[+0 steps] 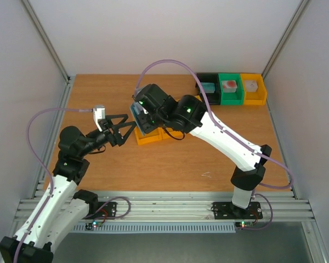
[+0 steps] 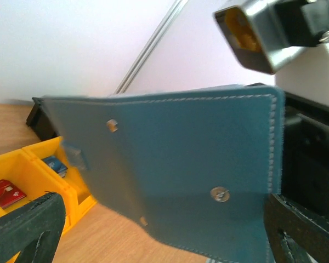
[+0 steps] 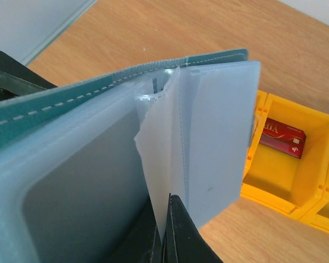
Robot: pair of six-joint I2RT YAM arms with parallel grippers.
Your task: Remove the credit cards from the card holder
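The right gripper [image 3: 167, 230] is clamped shut on a clear sleeve [image 3: 214, 137] of the card holder [image 2: 181, 164], holding it up on edge over the yellow bins [image 1: 148, 141] near the middle of the table [image 1: 153, 170]. A red card [image 3: 282, 137] and a blue card [image 2: 55, 163] lie in those bins. A grey card [image 3: 82, 192] looks to be tucked in a sleeve, though I can't be sure through the plastic.

The left gripper [image 1: 129, 130] is spread wide and empty, just to the left of the holder and pointing straight at it. It is the free arm and the nearer one. What it faces, though, is the plain blue back, its long edge running across between the fingers. The sleeves open on the far side, towards the right wrist, so I'd say the left has to take the holder from this side
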